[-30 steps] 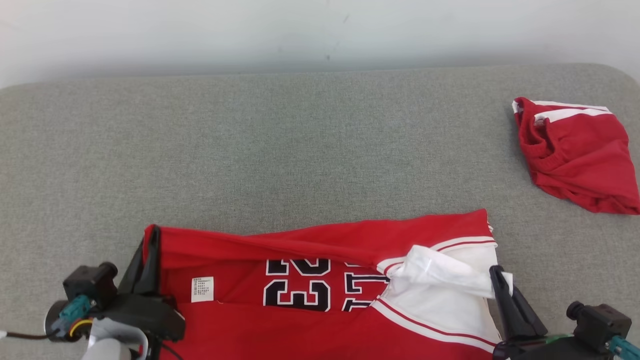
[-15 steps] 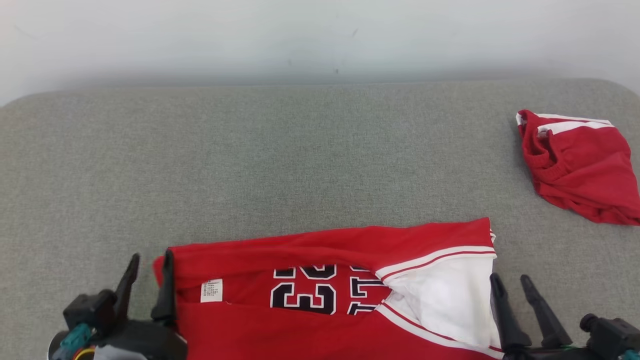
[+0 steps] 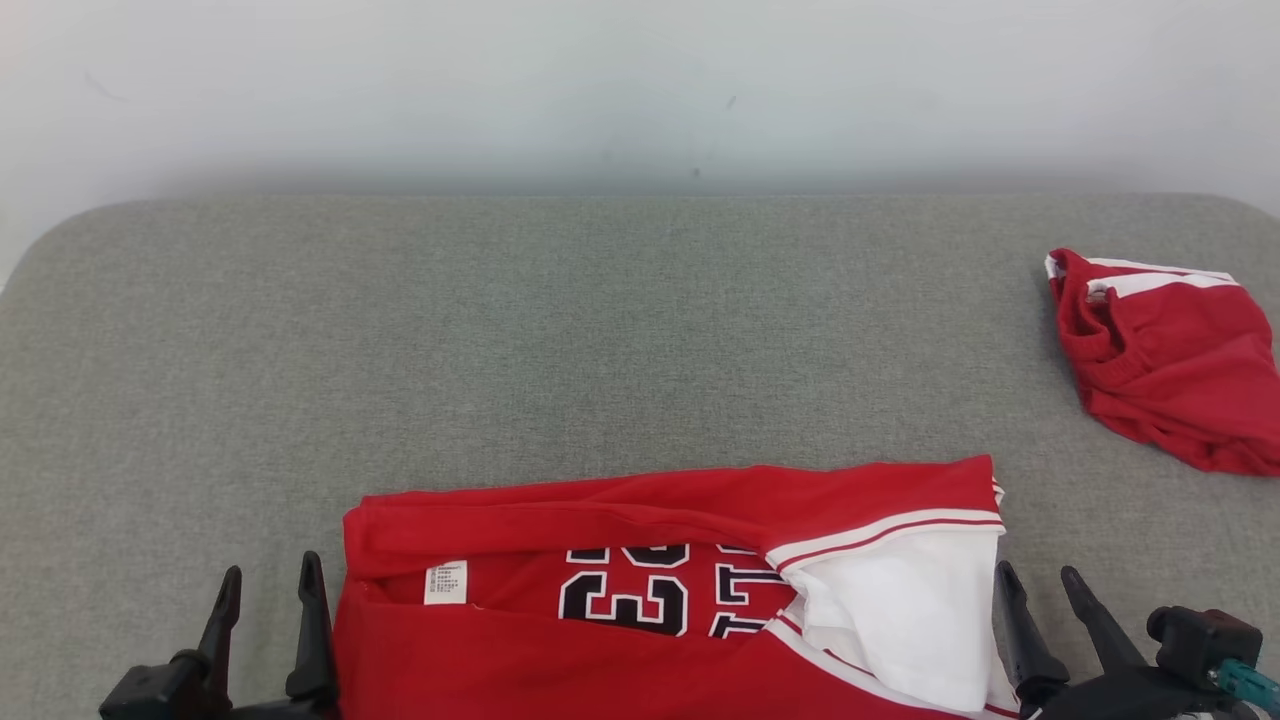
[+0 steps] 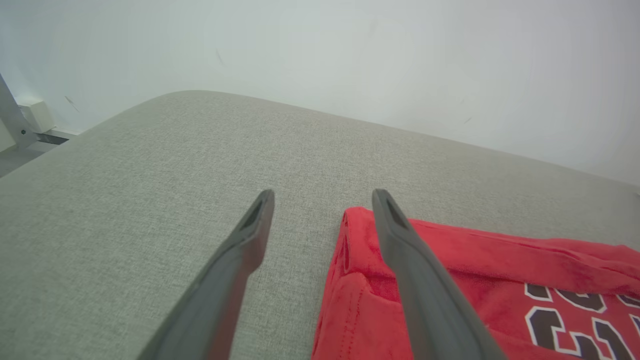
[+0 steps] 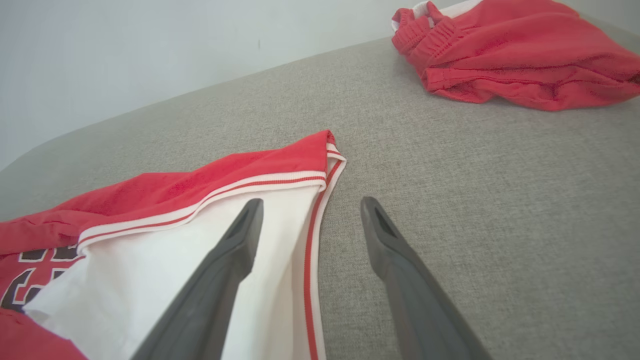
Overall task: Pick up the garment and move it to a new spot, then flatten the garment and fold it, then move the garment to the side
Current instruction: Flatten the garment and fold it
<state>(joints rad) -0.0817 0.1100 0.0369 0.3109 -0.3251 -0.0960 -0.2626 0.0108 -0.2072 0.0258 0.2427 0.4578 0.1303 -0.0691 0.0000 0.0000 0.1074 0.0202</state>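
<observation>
Lying along the near edge of the grey padded surface (image 3: pixel 600 350), the red jersey (image 3: pixel 560 680) is folded lengthwise, with black-and-white numerals and a white side panel (image 3: pixel 900 610) facing up.

Left gripper (image 3: pixel 271 572): jaws spread wide, nothing held. It sits at the jersey's left end, one finger over bare padding and the other at the red hem. That finger may be touching the cloth, but this cannot be confirmed.

Right gripper (image 3: pixel 1038 572): jaws spread wide, nothing held. It sits at the jersey's right end, one finger above the white panel and the other over bare padding.

A second red garment (image 3: pixel 1165 360) lies well apart, at the far right.
</observation>
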